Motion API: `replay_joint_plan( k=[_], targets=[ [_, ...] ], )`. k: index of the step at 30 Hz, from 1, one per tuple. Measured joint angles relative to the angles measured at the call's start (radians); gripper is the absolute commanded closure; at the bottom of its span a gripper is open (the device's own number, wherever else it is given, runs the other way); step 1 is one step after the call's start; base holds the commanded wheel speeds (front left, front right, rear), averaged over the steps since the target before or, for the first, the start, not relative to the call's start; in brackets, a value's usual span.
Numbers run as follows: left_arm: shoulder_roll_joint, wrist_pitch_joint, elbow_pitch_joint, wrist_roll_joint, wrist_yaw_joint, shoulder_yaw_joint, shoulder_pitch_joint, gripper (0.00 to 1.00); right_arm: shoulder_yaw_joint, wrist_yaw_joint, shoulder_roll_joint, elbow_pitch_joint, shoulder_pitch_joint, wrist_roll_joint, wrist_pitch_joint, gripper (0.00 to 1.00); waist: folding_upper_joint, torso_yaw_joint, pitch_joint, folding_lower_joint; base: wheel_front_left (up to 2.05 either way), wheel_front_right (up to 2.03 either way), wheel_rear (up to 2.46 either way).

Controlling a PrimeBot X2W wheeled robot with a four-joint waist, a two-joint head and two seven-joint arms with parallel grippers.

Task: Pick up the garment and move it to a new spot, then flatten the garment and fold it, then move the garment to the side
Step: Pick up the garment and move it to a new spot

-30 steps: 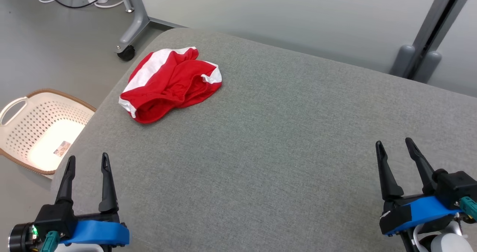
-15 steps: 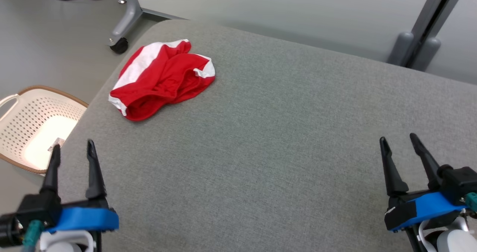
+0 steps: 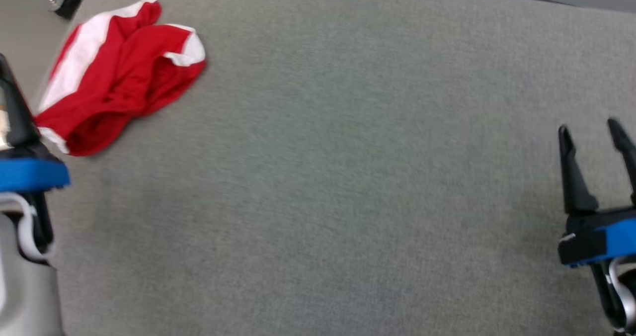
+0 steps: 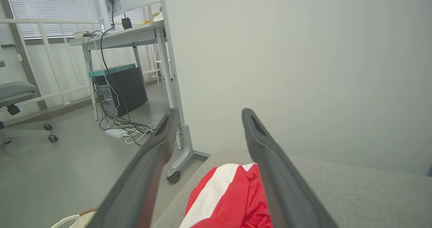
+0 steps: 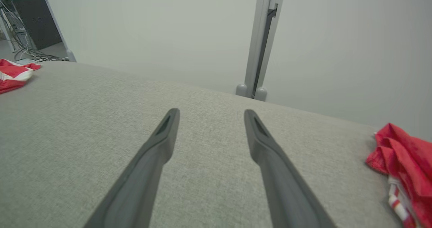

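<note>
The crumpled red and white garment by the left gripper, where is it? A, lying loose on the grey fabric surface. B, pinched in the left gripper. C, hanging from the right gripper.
A: the crumpled red and white garment lies on the grey fabric surface, ahead of the open left gripper, which holds nothing.

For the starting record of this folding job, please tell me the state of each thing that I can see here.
red and white garment: crumpled in a heap on the grey table, not held.
second red garment: bunched up on the table, not held.
left gripper: open, empty, pointing toward the red and white garment.
right gripper: open, empty, over bare table.
</note>
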Motion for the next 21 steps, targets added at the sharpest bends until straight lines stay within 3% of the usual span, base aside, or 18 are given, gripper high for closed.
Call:
replay_joint_plan(
  k=[8, 14, 21],
  targets=[
    [0.123, 0.000, 0.203, -0.034, -0.034, 0.050, -0.234, 0.00, -0.082, 0.000, -0.026, -0.136, -0.005, -0.009, 0.034, 0.00, 0.0000, -0.087, 0.143, 0.0001, 0.00, 0.00, 0.00],
    [0.172, 0.030, 0.361, -0.037, -0.044, 0.007, -0.353, 0.00, -0.123, 0.000, -0.031, -0.195, 0.004, -0.010, 0.048, 0.00, 0.0000, -0.114, 0.212, 0.0001, 0.00, 0.00, 0.00],
    [0.182, 0.243, 0.579, -0.095, -0.053, -0.079, -0.442, 0.00, -0.146, 0.000, -0.037, -0.232, 0.015, -0.006, 0.055, 0.00, 0.0000, -0.123, 0.252, 0.0000, 0.00, 0.00, 0.00]
  ],
)
